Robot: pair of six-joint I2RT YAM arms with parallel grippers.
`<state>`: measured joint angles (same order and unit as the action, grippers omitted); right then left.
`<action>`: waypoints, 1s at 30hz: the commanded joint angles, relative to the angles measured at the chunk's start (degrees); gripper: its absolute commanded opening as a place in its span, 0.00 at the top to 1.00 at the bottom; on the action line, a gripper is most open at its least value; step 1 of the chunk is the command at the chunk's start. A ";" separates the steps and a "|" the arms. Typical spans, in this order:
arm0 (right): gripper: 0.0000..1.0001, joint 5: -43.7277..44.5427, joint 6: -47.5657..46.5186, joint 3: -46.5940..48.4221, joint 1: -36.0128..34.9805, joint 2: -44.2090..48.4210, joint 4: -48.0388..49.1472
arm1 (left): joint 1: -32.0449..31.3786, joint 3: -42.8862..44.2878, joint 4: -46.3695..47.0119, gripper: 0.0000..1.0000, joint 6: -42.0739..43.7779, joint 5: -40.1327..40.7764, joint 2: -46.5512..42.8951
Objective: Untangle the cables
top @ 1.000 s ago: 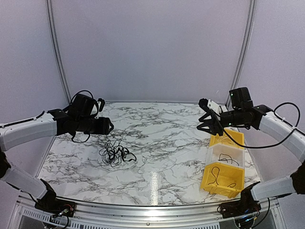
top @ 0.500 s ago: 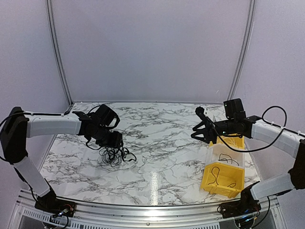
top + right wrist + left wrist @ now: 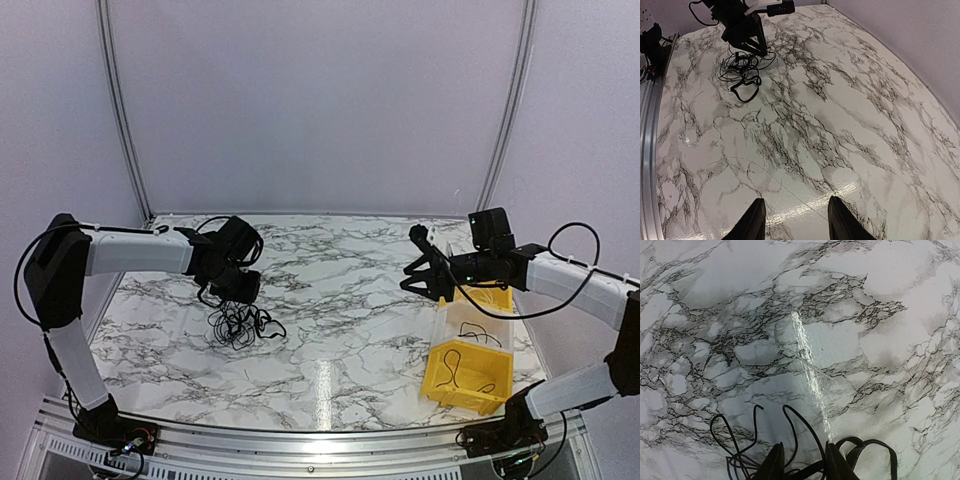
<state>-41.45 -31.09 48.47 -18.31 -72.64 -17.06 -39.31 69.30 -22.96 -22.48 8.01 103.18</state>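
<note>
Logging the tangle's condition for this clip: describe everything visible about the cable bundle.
The cables are thin, glossy black wires, flexible-looking, tangled into one small loose bundle with loops splaying outward. The bundle lies flat on the marble-patterned table, left of centre. The left gripper is down at its far edge, jaws apart, with a few strands running between them. No white strand can be made out.

Top cam: high, behind the arm bases (image 3: 110,425), looking down and far over the whole table (image 3: 340,300). Left wrist cam: close above it, aimed down. Right wrist cam: higher, from the right looking left. All three catch the cables (image 3: 240,323).
</note>
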 commanded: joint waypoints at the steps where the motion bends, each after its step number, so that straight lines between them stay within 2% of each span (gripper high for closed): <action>1: 0.57 0.13 -0.39 0.27 0.15 -1.07 1.07 | 0.66 1.84 -2.59 0.74 1.13 -0.06 0.62; 4: 0.57 0.21 -0.57 0.24 0.10 -1.42 1.06 | 0.96 2.42 -2.76 0.84 1.93 -0.69 0.69; 7: 0.57 0.41 -0.72 0.40 0.07 -1.79 0.89 | 0.99 3.28 -3.20 1.00 3.72 -0.99 -0.83; 12: 0.59 2.55 -0.43 4.23 -0.83 -2.79 -0.89 | 0.90 4.66 -4.11 1.00 8.72 -1.87 -9.15; 18: 0.58 7.34 -4.40 19.27 -7.77 -6.42 -10.18 | -1.31 7.12 -4.26 1.00 18.06 -7.80 -21.23; 24: 0.42 4.86 1.94 34.33 -15.86 -11.75 -9.03 | -4.07 10.25 -4.09 1.00 20.60 -9.68 -26.85; 30: 0.34 3.43 7.53 47.60 -21.61 -22.60 -10.45 | -6.30 12.38 -2.52 1.00 19.15 -11.83 -27.83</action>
<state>-36.77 -28.27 89.93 -36.93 -88.73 -25.36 -44.45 80.05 -25.91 -3.68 -1.28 75.29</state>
